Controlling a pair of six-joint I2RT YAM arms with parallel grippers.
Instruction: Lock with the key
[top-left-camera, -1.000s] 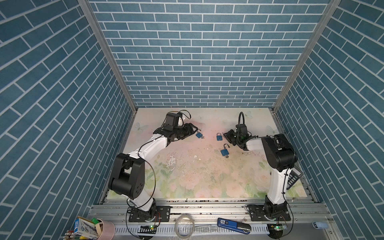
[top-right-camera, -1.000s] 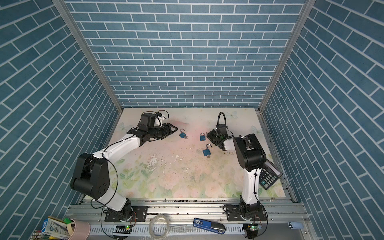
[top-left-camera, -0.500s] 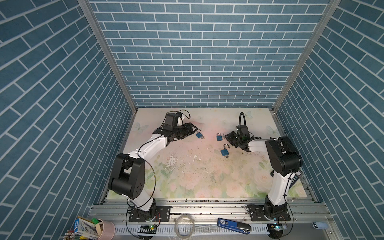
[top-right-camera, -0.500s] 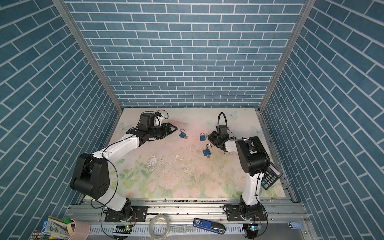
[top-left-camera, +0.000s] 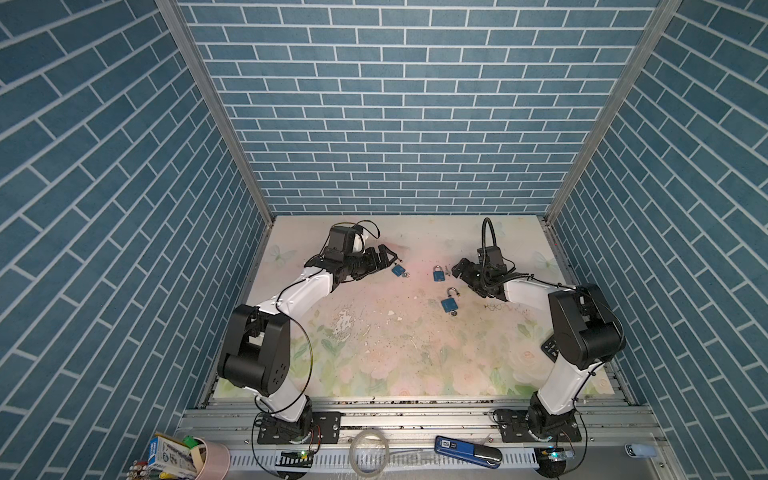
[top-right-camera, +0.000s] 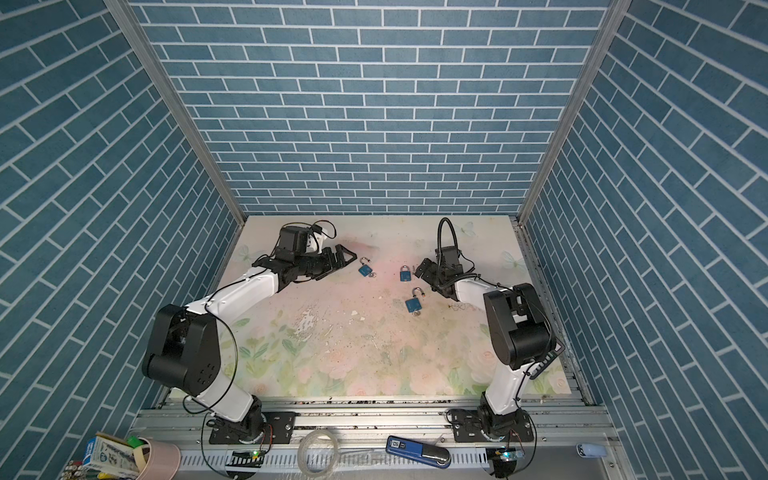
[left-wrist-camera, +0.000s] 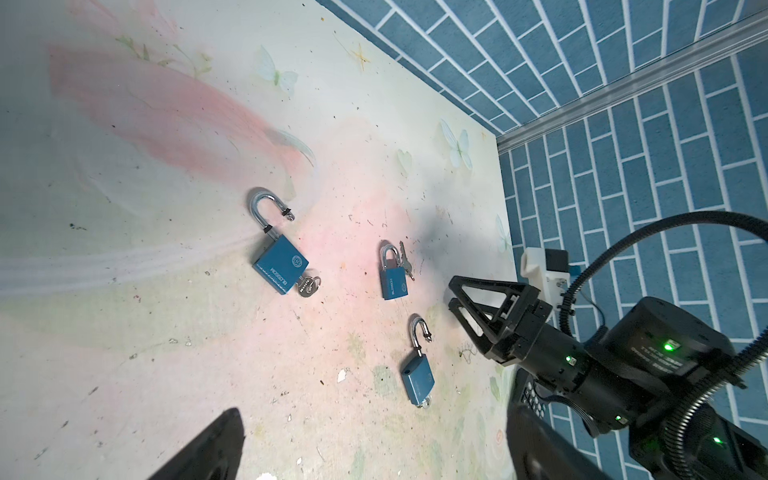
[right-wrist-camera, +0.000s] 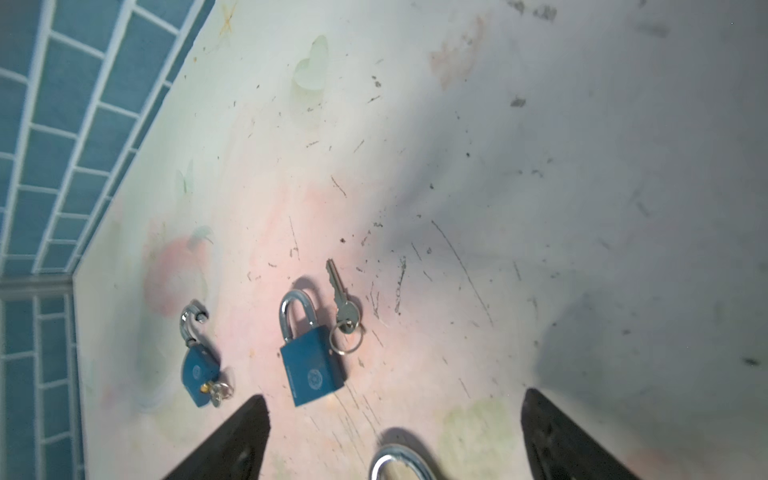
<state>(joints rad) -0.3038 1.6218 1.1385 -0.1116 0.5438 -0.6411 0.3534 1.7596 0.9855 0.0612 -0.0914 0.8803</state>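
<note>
Three blue padlocks lie around the middle of the table. The left padlock (top-left-camera: 398, 271) (left-wrist-camera: 280, 264) has its shackle open and a key in its base. The middle padlock (top-left-camera: 437, 274) (right-wrist-camera: 311, 365) has its shackle down, and a loose key (right-wrist-camera: 343, 301) on a ring lies beside it. The near padlock (top-left-camera: 449, 304) (left-wrist-camera: 417, 380) has its shackle open and a key in it. My left gripper (top-left-camera: 390, 258) (left-wrist-camera: 374, 415) is open, just left of the left padlock. My right gripper (top-left-camera: 458, 268) (right-wrist-camera: 395, 397) is open and empty, right of the middle padlock.
A black calculator (top-left-camera: 550, 347) lies by the table's right edge under the right arm. Blue brick walls close in the left, back and right sides. A pink cup (top-left-camera: 208, 457) and a blue device (top-left-camera: 465, 451) lie in front of the base rail.
Both grippers have opened wide. The right arm's elbow has swung toward the right wall and its gripper has drawn back slightly from the middle padlock. The padlocks have not moved.
</note>
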